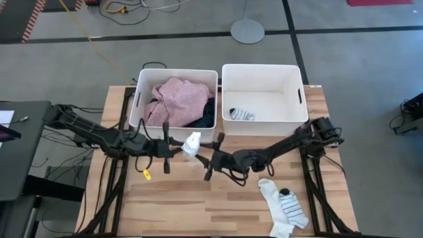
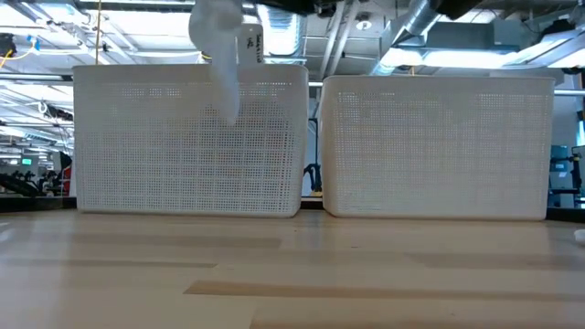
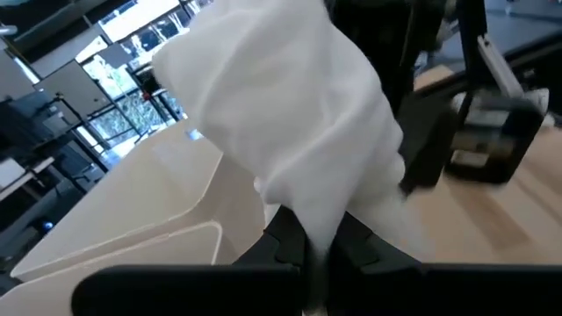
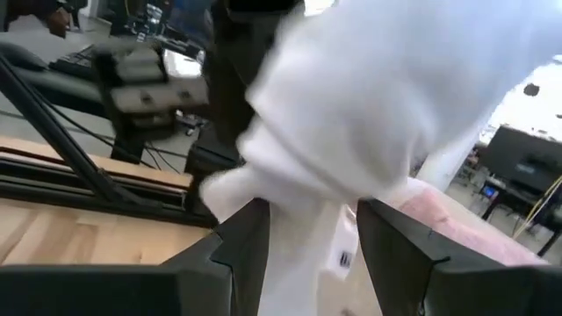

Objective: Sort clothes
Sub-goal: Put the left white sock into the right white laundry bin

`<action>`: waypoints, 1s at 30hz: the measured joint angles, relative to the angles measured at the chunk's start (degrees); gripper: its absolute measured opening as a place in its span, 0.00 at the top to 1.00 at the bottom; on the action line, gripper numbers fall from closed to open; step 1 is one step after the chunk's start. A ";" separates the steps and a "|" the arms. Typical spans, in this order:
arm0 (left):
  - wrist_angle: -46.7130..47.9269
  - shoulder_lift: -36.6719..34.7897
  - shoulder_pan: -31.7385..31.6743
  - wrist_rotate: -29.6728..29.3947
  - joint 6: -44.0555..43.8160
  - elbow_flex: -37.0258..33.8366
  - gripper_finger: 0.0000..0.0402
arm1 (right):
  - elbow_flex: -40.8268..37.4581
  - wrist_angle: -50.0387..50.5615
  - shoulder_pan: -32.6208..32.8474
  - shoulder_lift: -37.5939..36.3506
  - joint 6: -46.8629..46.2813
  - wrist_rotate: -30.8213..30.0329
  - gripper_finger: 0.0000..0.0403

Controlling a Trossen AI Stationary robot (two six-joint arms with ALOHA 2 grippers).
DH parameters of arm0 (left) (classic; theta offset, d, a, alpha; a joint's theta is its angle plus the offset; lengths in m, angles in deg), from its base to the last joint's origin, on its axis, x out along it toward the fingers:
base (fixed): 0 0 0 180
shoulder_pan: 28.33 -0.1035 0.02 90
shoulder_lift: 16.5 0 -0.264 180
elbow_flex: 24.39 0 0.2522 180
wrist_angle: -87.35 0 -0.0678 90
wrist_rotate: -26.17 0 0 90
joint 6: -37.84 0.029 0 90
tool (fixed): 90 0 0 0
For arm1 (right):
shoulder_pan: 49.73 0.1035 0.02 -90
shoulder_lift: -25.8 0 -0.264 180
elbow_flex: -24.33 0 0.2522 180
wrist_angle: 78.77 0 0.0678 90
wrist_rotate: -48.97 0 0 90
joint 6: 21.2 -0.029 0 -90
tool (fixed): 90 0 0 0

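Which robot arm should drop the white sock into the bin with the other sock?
Probably the right. The white sock hangs between both pincers, the left pincer pinching it. The right pincer, open around it, is on the side of the right bin holding a striped sock.

White sock point(image 1: 192, 143), pink shirt point(image 1: 180, 99), white bins point(image 1: 264, 120).

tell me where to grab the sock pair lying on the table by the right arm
Grip the white sock at its cuff end, coming straight down from above: it lies flat on the table, and that end pokes clear of the striped sock overlapping it, nearest the right gripper.
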 joint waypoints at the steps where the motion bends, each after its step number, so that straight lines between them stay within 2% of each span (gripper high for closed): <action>1: 0.66 0.00 0.00 -0.19 0.12 0.00 0.99 | -0.01 -0.50 0.53 -0.18 0.95 -0.54 0.53; 8: 4.05 -0.02 0.00 -1.47 0.88 0.00 0.99 | -0.02 -0.43 2.94 -3.52 3.91 -2.99 0.53; 12: 3.96 -0.04 0.00 0.92 2.03 0.00 0.99 | -0.02 -0.12 2.90 -4.30 3.56 -2.92 0.53; 19: 3.50 -0.04 0.00 4.71 1.90 0.00 0.99 | -0.02 3.10 0.96 -4.31 -2.74 2.83 0.53; 24: 3.45 -0.04 0.00 5.06 1.57 0.00 0.99 | -0.02 3.87 -0.25 -4.30 -5.07 5.33 0.53; 30: 3.40 -0.02 0.00 5.13 1.36 0.00 0.99 | -0.02 3.68 -0.60 -4.29 -5.33 5.93 0.58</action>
